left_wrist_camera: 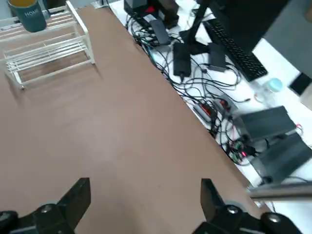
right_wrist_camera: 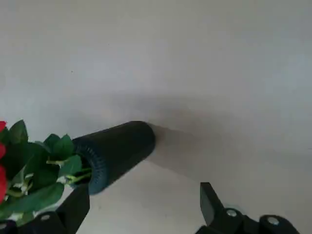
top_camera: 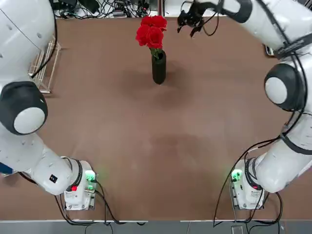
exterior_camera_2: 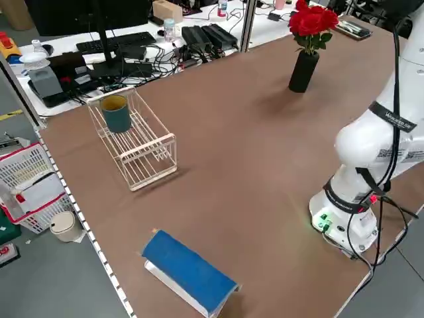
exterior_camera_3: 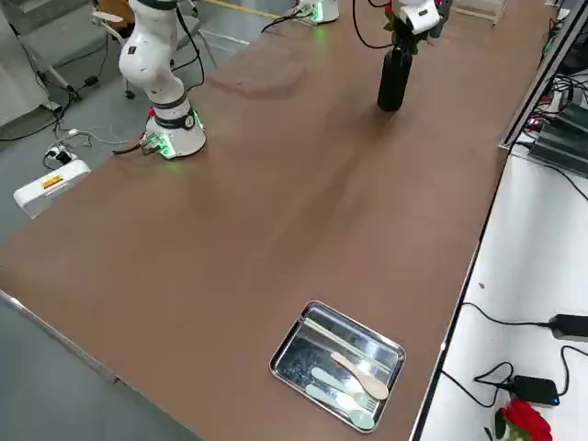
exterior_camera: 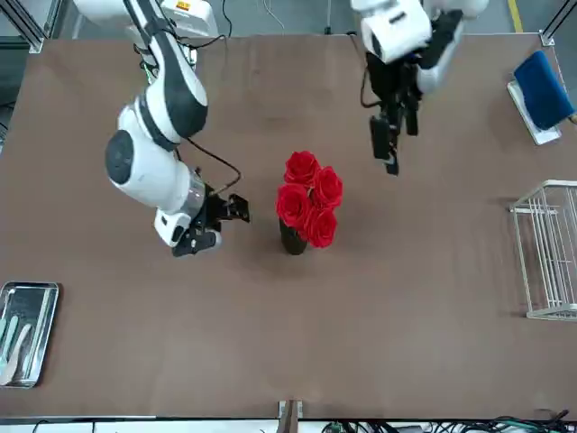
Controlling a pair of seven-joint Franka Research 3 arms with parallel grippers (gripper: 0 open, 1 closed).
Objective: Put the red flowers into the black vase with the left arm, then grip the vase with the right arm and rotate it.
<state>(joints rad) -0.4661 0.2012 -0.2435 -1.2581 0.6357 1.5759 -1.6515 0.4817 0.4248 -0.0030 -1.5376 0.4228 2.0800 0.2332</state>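
The vase (top_camera: 159, 67) is standing upright near the far edge of the bench (top_camera: 146, 146), about midway along it, its long axis vertical and its mouth pointing up. It is a slim matte black cylinder with an open top. The flowers (top_camera: 151, 30) are sitting in it, a tight bunch of red roses with green leaves at the mouth, heads up and leaning slightly toward the far edge.

My right fingers (exterior_camera: 236, 209) are hanging beside the vase, on my right of it and apart from it, spread wide and holding nothing; in my right wrist view the vase (right_wrist_camera: 117, 153) is lying off to one side of the gap, touching neither finger.

My left fingers (exterior_camera: 389, 149) are hanging above the bench, well apart from the vase on my left of it, pointing down, spread wide and empty.
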